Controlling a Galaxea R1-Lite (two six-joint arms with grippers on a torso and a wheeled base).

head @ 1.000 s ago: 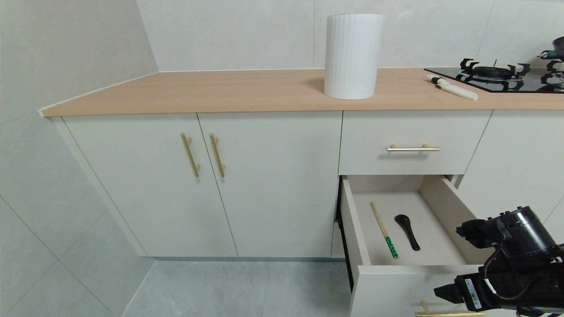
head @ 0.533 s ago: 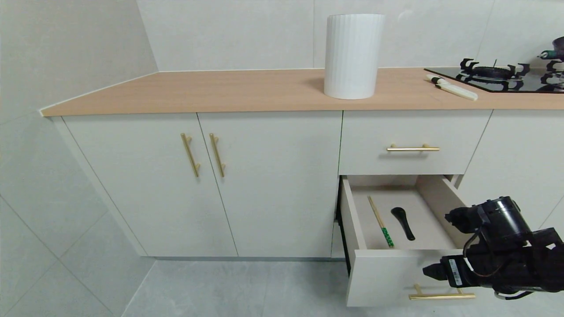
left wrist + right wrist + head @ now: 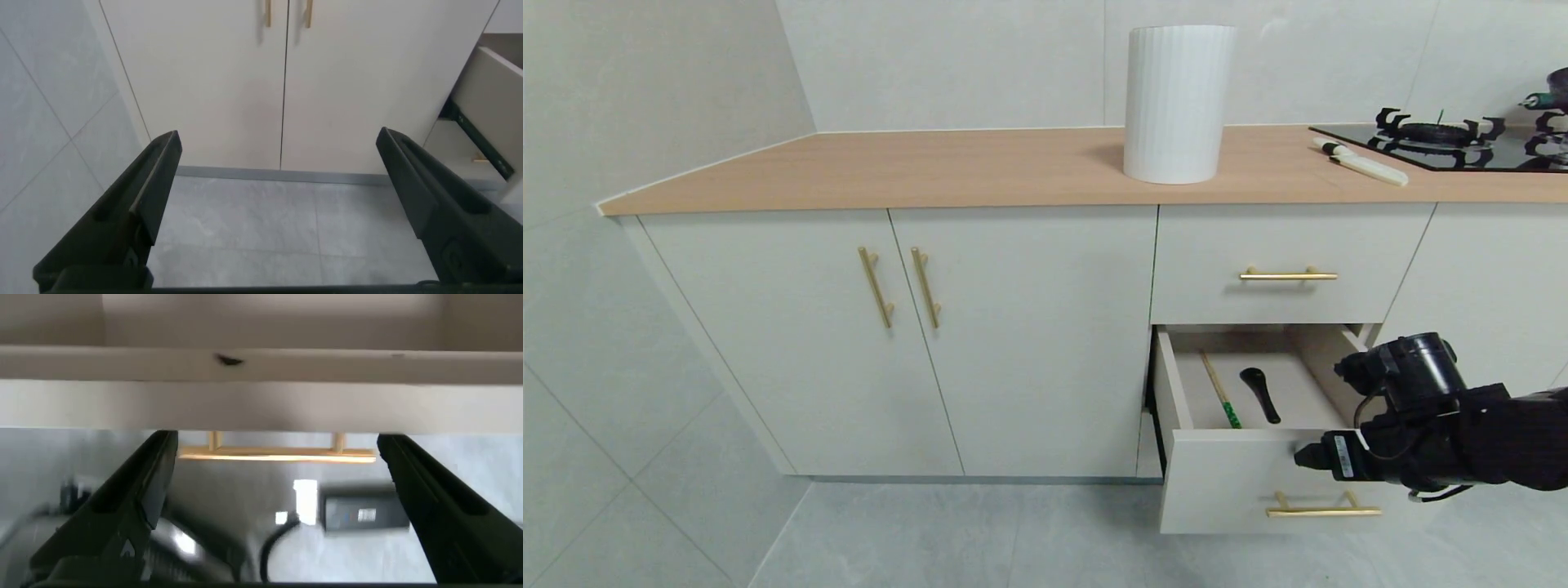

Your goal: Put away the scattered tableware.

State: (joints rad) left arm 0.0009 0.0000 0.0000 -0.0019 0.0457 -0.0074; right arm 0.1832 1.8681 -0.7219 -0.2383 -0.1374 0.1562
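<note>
One glossy black spoon (image 3: pixel 1259 395) beside slim green-tipped chopsticks (image 3: pixel 1219 394) in a drawer (image 3: pixel 1225 482)

i've got the lower drawer (image 3: pixel 1225 482) at four o'clock, partly open. chopsticks (image 3: pixel 1219 394) and a black spoon (image 3: pixel 1260 395) lie side by side inside, not touching. my right gripper (image 3: pixel 1303 460) is right at the drawer front, just above its brass handle (image 3: pixel 1323 512). at twelve o'clock a white ribbed canister (image 3: pixel 1174 102) stands on the countertop (image 3: pixel 931 167), with the stove (image 3: pixel 1445 143) at two.
</note>
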